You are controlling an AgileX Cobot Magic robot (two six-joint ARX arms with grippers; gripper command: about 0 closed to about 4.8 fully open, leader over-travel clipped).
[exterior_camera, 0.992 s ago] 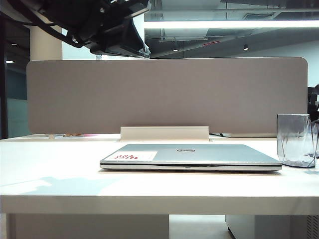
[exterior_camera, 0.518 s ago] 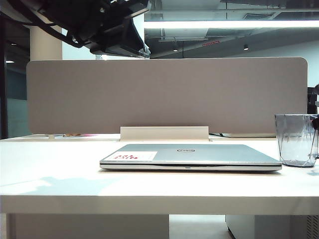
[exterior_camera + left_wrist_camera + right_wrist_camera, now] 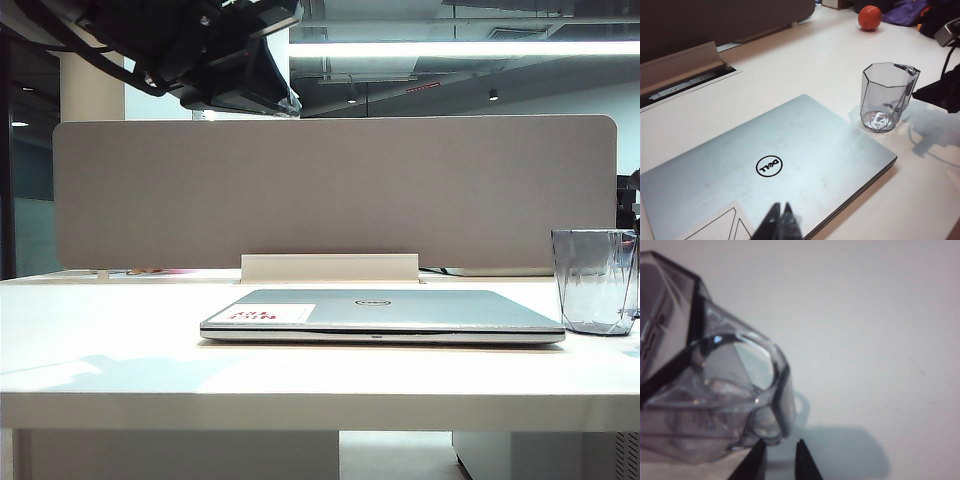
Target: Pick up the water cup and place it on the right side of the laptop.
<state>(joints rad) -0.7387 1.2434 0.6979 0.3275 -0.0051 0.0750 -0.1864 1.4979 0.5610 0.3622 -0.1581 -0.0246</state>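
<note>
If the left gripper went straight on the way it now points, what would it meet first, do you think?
Most likely the divider screen: the left gripper, fingertips together, hangs over the laptop's lid near the white sticker, pointing across it. The water cup stands further off to one side; depth is uncertain.

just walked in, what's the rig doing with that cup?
The water cup stands upright on the table, just off the right end of the closed laptop. The right hand sits low beside the cup with its fingers slightly apart, holding nothing. The left hand hangs shut above the laptop lid near the sticker, idle. The placement looks done.
</note>
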